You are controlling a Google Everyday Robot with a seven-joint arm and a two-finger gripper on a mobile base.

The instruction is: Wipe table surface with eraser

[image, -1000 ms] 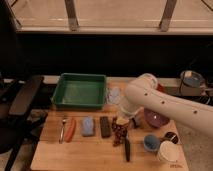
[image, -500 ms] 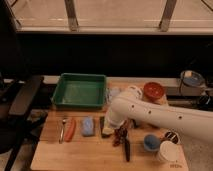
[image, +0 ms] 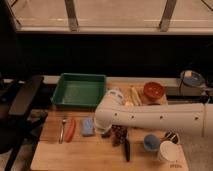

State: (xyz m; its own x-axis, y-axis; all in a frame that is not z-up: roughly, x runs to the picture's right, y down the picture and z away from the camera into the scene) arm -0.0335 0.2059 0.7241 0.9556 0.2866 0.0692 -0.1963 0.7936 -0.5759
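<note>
Tip: grip the eraser square and keep it flat on the bench (image: 75,156) before wiping. It's hidden, probably under my end effector (image: 118,135), just beside the blue sponge (image: 87,126). That is mostly closed, probably on something, but can't tell what it holds. Arm reaches in from the view's right, wrist bent down.

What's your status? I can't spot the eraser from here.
Gripper low over table surface, beside blue block. Eraser not visible, likely under arm. Knife close beside gripper, may obstruct wiping.
</note>
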